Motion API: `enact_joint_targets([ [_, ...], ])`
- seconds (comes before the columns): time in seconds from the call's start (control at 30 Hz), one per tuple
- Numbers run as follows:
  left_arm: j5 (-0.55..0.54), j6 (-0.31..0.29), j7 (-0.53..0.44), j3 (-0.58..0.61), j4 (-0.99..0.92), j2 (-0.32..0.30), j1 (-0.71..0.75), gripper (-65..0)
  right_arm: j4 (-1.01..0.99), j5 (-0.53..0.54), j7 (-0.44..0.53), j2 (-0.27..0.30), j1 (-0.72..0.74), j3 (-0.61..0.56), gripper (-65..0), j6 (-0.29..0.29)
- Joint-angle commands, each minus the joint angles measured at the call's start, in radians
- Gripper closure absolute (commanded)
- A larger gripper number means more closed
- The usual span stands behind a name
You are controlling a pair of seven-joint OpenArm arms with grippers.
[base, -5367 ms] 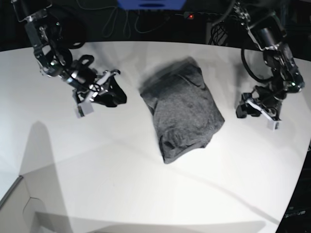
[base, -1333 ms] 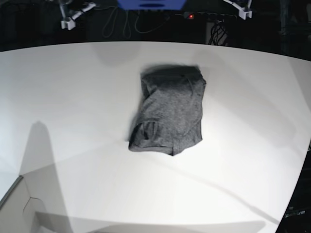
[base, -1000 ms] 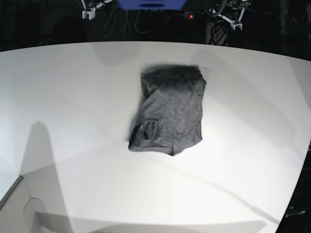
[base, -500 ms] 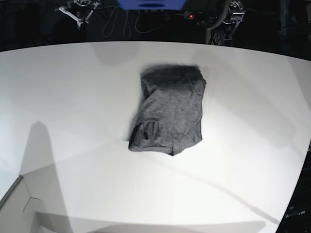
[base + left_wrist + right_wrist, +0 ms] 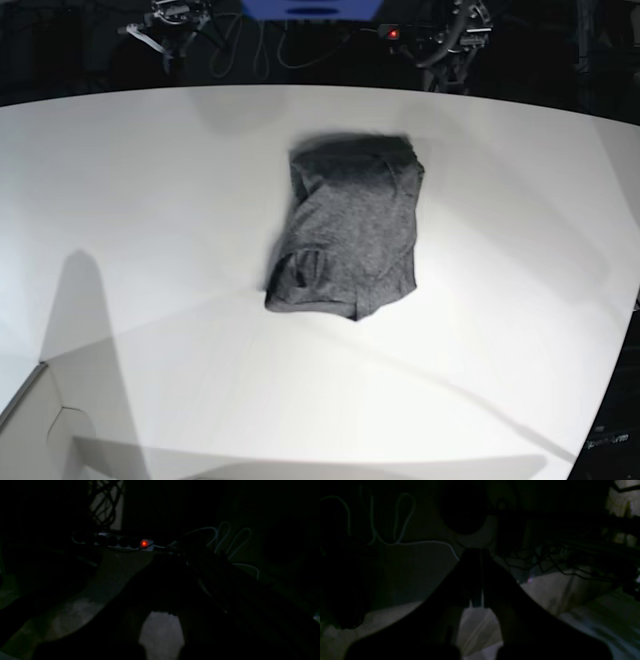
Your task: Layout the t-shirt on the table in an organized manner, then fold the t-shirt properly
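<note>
Base view, from left to right: the right arm's end effector point(image 5: 165, 25) sits in the dark beyond the far edge of the bench, at upper left, well apart from the cloth. Its fingers are pressed together with nothing between them, which the right wrist view bears out: two dark fingers point(image 5: 470, 580) meet at a thin seam over dim floor and pale looped cables point(image 5: 402, 517).

The big smooth white bench point(image 5: 150, 200) with its curved far edge fills most of the base view. Near its middle, a little toward the far side, lies the dark heather-grey knit t-shirt point(image 5: 350, 225), gathered into a compact, roughly rectangular bundle that runs from far to near. Its near end is rumpled, with a small fold at the near-left corner. It rests flat on the bench and neither arm touches it.

At upper right, also beyond the far edge, is the left arm's end effector point(image 5: 450, 35), closed and empty. Just to its left glows the red light of a pale power strip point(image 5: 393, 34). The left wrist view is very dark; the same strip point(image 5: 125, 542) with its red light and some white cables show ahead.
</note>
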Motion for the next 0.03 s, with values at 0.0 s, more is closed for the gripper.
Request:
enact_joint_targets([
  [0.0,0.0,0.001,-0.012,0.0,0.006,-0.01,-0.003,-0.1,-0.001,0.003,0.005,0.004,-0.009,0.003,0.0,0.001],
])
